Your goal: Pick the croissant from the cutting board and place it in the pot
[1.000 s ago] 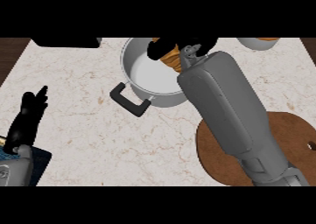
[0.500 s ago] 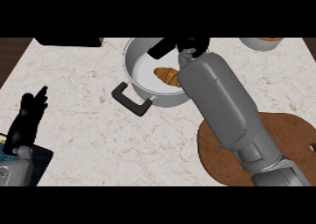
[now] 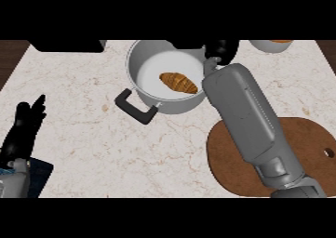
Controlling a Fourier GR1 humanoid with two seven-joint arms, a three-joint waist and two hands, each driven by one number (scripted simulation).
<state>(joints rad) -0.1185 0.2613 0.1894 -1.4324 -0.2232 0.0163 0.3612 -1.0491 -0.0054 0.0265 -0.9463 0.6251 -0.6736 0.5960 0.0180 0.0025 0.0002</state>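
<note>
**Croissant in pot, right hand at far rim**

Croissant (image 3: 178, 82) lies on the pot (image 3: 144, 60) floor, right of centre, touching nothing else we can see. Cutting board (image 3: 307, 139) bare where visible; forearm crosses its middle. Right hand (image 3: 222, 50) sits over the far-right rim, empty; fingers mostly hidden, so we cannot tell spread vs curled. Left hand (image 3: 24, 130) rests at left edge, fingers straight, up. Placement looks done, in our judgement. Risk: on withdrawal the forearm, v. close to the rim, could nudge the pot or catch its handle (image 3: 134, 106) and shift it.
</note>
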